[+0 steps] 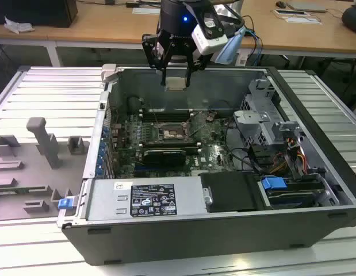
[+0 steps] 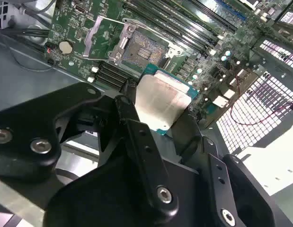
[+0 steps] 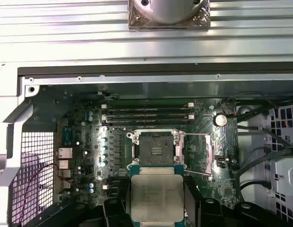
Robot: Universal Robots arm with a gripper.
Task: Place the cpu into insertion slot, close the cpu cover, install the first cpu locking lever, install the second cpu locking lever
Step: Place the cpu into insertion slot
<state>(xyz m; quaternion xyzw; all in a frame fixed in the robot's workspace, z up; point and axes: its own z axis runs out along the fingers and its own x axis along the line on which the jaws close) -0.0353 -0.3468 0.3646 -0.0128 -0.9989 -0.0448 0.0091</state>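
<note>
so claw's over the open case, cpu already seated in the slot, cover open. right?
Not seated. The cpu is gripped in the claw, above the case; the first wrist view shows the insertion slot bare. The cpu cover is open, as you said.

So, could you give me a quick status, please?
Tool shut on square silvery-grey cpu, above open dark-grey case. Metal-rimmed, dark-centred insertion slot bare. Nothing seen between.
</note>
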